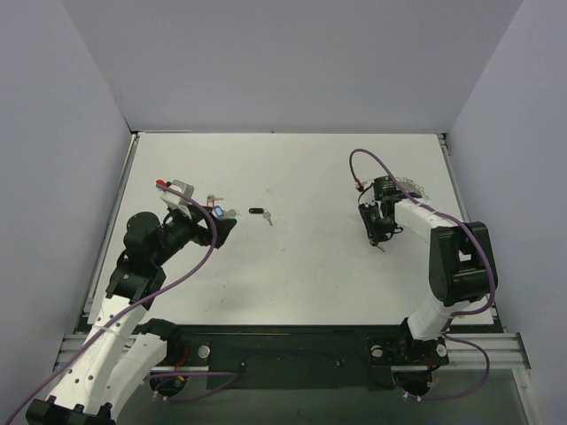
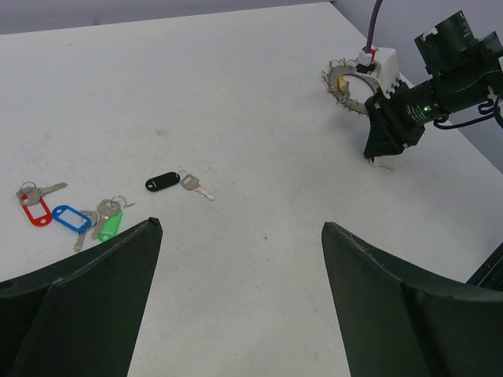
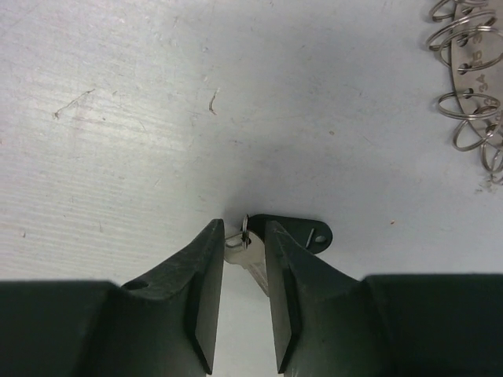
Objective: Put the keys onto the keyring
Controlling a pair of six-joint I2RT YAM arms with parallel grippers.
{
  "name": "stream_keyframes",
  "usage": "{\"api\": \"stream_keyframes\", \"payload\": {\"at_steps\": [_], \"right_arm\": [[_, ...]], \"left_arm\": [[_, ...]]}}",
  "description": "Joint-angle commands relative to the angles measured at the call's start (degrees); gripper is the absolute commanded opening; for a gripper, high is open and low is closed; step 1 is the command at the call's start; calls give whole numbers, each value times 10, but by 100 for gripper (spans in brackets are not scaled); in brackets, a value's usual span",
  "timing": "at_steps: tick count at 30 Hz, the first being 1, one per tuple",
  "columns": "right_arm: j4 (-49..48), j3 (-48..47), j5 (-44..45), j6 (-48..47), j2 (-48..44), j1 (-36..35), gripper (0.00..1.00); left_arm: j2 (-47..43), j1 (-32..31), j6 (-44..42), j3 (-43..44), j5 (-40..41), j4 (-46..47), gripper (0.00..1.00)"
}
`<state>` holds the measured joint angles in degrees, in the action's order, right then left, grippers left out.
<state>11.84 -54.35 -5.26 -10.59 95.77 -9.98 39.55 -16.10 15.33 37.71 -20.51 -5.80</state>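
Note:
My right gripper (image 3: 244, 236) is opening over a silver key (image 3: 250, 258) with a black tag (image 3: 302, 233), lying on the table; it also shows in the top view (image 1: 379, 241). The keyring (image 3: 470, 75), a flat metal ring fringed with small rings, lies just beyond it (image 1: 409, 187) and carries a yellow tag (image 2: 343, 80). My left gripper (image 2: 242, 229) is open and empty at the left (image 1: 220, 230). Ahead of it lie keys with red (image 2: 36, 212), blue (image 2: 71, 217), green (image 2: 110, 226) and black (image 2: 163, 181) tags.
The white table (image 1: 292, 168) has grey walls on three sides. A purple cable (image 1: 363, 159) loops above my right wrist. A small metal bracket (image 1: 182, 189) sits on my left wrist.

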Motion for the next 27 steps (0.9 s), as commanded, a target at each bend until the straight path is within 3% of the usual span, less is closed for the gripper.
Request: {"api": "stream_keyframes", "payload": {"at_steps": [1, 3, 7, 16, 21, 24, 27], "right_arm": [[48, -38, -32, 23, -28, 19, 29], [54, -44, -39, 22, -38, 25, 36], [72, -56, -64, 13, -66, 45, 40], [157, -73, -200, -92, -147, 121, 43], [146, -48, -230, -123, -229, 143, 43], [85, -7, -215, -104, -276, 155, 43], [0, 34, -149, -33, -286, 160, 88]], "left_arm": [[-4, -2, -8, 12, -10, 20, 93], [-4, -2, -8, 13, -11, 21, 93], [-4, -2, -8, 12, -9, 20, 93], [-4, -1, -1, 11, -13, 23, 93], [-5, -1, 3, 10, -15, 24, 94], [-10, -1, 11, 10, -22, 28, 95], [-8, -1, 17, 10, -31, 34, 96]]}}
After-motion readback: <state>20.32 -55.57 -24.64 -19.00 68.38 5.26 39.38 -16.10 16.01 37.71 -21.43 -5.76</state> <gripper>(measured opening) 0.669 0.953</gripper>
